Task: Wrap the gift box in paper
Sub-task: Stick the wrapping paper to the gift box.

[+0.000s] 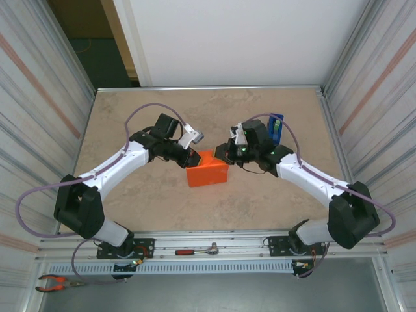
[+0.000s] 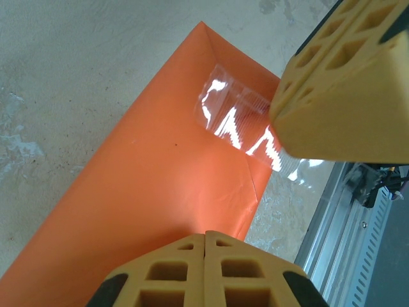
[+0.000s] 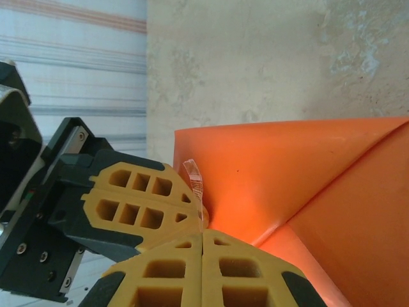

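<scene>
The orange paper (image 1: 208, 170) is folded into a box-shaped parcel at the table's middle; the gift box is hidden inside it. My left gripper (image 1: 193, 158) is shut at the parcel's upper left corner, its closed fingertips (image 2: 206, 238) resting over the paper (image 2: 147, 192). My right gripper (image 1: 224, 153) is shut at the parcel's upper right, tips (image 3: 202, 234) against the paper (image 3: 287, 173). A clear tape strip (image 2: 239, 125) lies on a folded flap, one end under the right gripper's fingers (image 2: 345, 83). That tape strip (image 3: 195, 182) stands between the two grippers' tips.
A blue tape dispenser (image 1: 275, 123) stands upright behind the right arm. A red-handled tool (image 1: 195, 250) lies on the front rail and pliers (image 1: 55, 281) sit at the near left. Corrugated walls close both sides.
</scene>
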